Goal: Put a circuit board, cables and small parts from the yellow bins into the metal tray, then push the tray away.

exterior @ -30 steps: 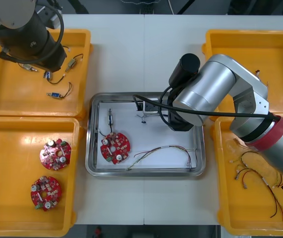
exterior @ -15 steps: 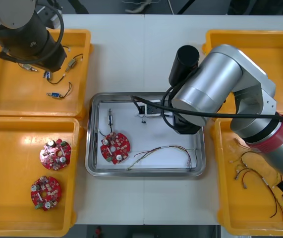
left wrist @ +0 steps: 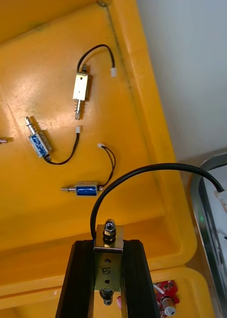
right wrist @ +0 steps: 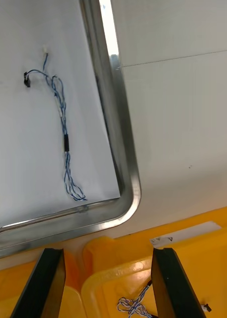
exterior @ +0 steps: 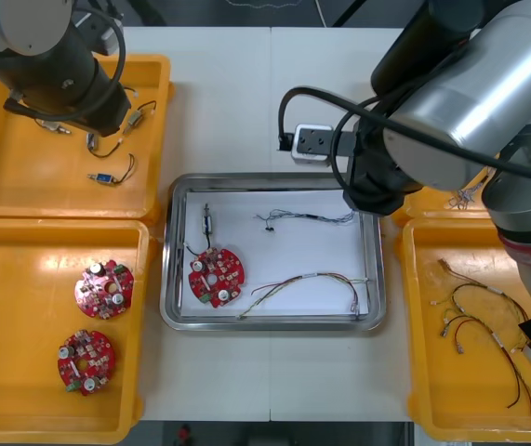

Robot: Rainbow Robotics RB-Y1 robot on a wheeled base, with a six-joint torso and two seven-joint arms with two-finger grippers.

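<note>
My right gripper (right wrist: pixel 107 254) is spread, the blue and white cable (right wrist: pixel 62 135) just ahead; my left gripper (left wrist: pixel 108 244) pinches a small metal part (left wrist: pixel 108 266).

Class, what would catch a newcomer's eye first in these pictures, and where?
The metal tray in the middle of the table holds a red circuit board and a twisted blue and white cable on its white inside. The left gripper, above the far left yellow bin, is shut on a small metal part. The right gripper hangs open near the tray's corner.

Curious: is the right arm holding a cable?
No, the right end effector is open; the blue and white cable lies in the metal tray.
</note>
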